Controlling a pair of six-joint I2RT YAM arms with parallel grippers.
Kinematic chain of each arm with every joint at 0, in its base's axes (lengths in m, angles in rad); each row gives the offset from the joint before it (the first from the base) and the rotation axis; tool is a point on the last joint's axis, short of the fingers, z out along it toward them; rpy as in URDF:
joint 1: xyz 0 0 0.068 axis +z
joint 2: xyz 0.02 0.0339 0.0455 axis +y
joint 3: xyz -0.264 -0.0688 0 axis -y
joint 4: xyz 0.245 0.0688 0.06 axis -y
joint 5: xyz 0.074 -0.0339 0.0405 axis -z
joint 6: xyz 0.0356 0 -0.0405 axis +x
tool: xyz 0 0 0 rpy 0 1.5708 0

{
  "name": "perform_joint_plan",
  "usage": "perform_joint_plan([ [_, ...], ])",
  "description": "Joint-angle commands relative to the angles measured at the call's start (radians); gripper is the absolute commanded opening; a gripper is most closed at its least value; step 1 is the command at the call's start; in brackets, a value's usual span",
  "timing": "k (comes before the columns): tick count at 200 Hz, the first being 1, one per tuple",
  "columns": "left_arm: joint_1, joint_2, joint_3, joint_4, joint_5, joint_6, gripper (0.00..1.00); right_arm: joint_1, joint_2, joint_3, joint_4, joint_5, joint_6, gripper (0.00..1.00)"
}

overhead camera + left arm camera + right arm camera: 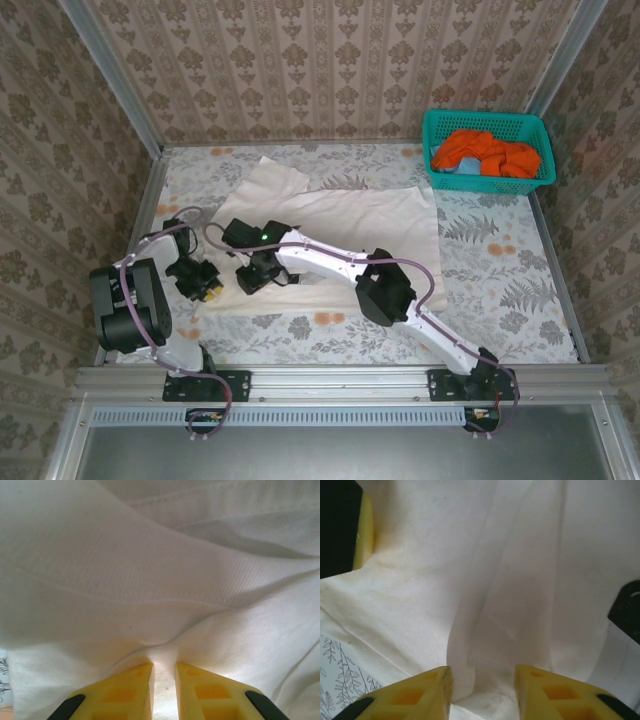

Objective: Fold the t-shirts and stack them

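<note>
Two yellow pincers: left pincer (pixel 164 667) slightly open at the soft cream t-shirt (pixel 150 570), right pincer (pixel 483 670) apart astride its fold.

Damask wallpaper (pixel 330 70), seemingly fern-print tabletop (pixel 500 260)

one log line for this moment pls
left gripper: slightly open at cream t-shirt | right gripper: jaws astride a fold, grip unclear | orange shirts: in teal basket
</note>
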Motion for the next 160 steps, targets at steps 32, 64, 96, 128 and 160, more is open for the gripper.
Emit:
perform_joint_plan([
  [32, 0.01, 0.018, -0.007, -0.012, -0.009, 0.02, 0.18, -0.005, 0.032, 0.092, -0.101, 0.001, 0.005, 0.08],
  [64, 0.011, 0.009, -0.006, -0.023, -0.047, 0.017, 0.18, -0.042, -0.018, 0.069, -0.058, -0.039, 0.027, 0.0],
  [96, 0.012, 0.008, -0.005, -0.029, -0.068, 0.014, 0.17, -0.104, -0.078, -0.025, 0.034, -0.102, 0.067, 0.0],
  [128, 0.011, 0.0, -0.005, -0.041, -0.096, 0.014, 0.17, -0.172, -0.082, -0.064, 0.045, -0.114, 0.064, 0.0],
  [160, 0.012, 0.01, -0.003, -0.046, -0.115, 0.013, 0.16, -0.216, -0.084, -0.119, 0.083, -0.112, 0.08, 0.0],
])
